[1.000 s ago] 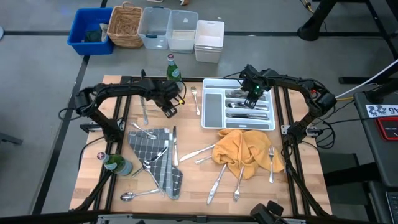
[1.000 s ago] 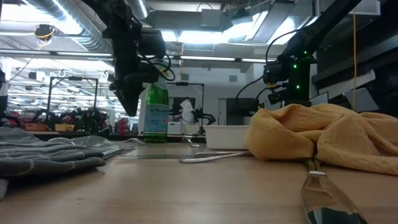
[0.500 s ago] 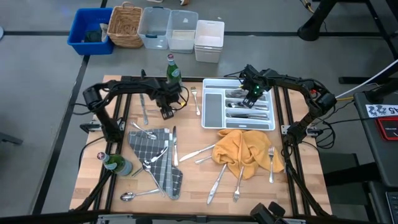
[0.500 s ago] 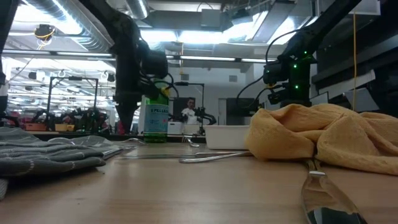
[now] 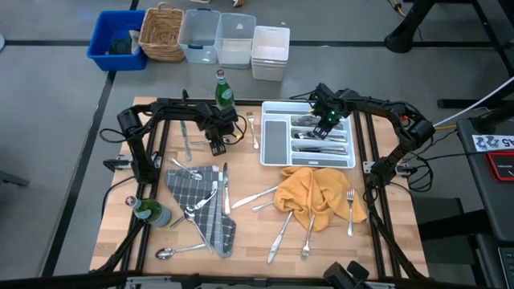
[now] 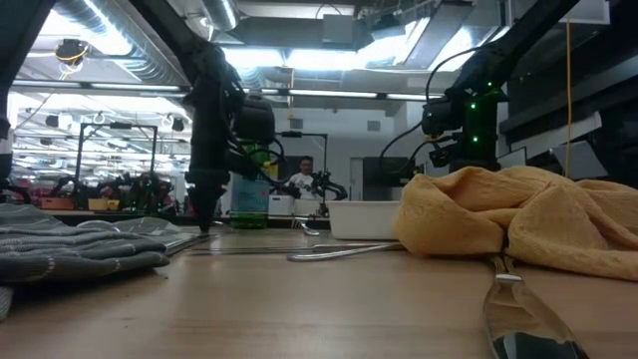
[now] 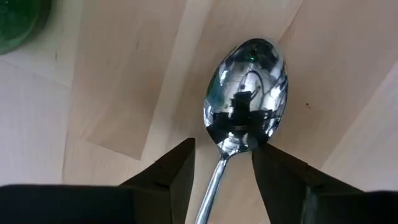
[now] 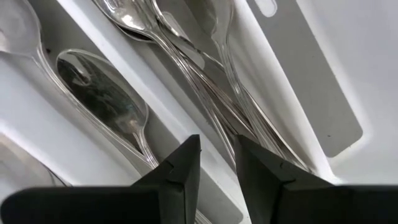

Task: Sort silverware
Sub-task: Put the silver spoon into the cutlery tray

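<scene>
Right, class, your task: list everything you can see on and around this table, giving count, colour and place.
silverware: many, silver, loose on the table and in the tray
tray: one, white, far right of table
yellow cloth: one, near the tray
checked cloth: one, grey, left half
bottles: two, green, far edge and left edge
containers: five, blue, wicker, two clear, white, on the floor beyond the table
table: one, light wood
person: one, white top, far back in the room
left gripper: dark, jaws open astride a spoon
right gripper: dark, over the tray
</scene>
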`<state>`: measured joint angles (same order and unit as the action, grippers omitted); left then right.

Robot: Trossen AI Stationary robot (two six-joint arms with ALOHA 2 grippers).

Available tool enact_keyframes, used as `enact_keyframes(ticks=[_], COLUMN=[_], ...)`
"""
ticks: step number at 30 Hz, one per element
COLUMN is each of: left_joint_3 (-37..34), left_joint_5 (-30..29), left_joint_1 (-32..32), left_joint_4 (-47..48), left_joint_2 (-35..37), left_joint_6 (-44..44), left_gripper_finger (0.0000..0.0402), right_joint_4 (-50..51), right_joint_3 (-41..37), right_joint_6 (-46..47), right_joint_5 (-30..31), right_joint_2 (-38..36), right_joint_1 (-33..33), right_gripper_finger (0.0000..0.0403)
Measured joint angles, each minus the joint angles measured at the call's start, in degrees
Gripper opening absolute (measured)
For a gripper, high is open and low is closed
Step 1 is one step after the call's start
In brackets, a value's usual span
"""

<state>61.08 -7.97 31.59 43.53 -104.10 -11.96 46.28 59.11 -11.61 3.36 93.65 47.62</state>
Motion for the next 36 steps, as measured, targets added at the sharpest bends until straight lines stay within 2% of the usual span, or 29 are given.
enact_keyframes(ticks=[3,6,13,15,25,30,36], left_joint_3=[0.1,0.0,0.0,-0.1,-0.2,-0.4,-0.3], left_joint_5=[0.1,0.2,0.2,0.4,1.6,5.0,9.7], left_joint_1=[0.0,0.0,0.0,0.1,-0.2,-0.5,-0.8], left_joint_4=[0.0,0.0,-0.1,-0.2,-0.3,-1.1,-1.3], left_joint_2=[-0.4,-0.3,-0.4,-0.4,0.1,3.1,8.4], left_joint_6=[0.1,0.3,3.9,5.5,11.7,14.6,18.3], left_gripper_finger=[0.0148,0.0126,0.0025,0.0009,0.0006,0.0003,0.0003], right_joint_4=[0.1,0.1,0.5,1.0,10.4,12.3,12.3], right_joint_3=[0.0,0.0,0.0,0.0,1.4,1.4,1.4], right_joint_6=[0.0,0.0,0.7,1.0,1.1,1.3,2.8], right_joint_5=[0.0,-0.1,-0.4,-0.5,-0.8,-0.6,-5.2], right_joint_2=[0.0,0.0,0.0,0.0,-1.6,-3.8,-6.3], right_joint_1=[0.0,0.0,0.0,0.0,0.0,0.0,0.0], right_gripper_finger=[0.0104,0.0104,0.0104,0.0104,0.0104,0.0104,0.0104])
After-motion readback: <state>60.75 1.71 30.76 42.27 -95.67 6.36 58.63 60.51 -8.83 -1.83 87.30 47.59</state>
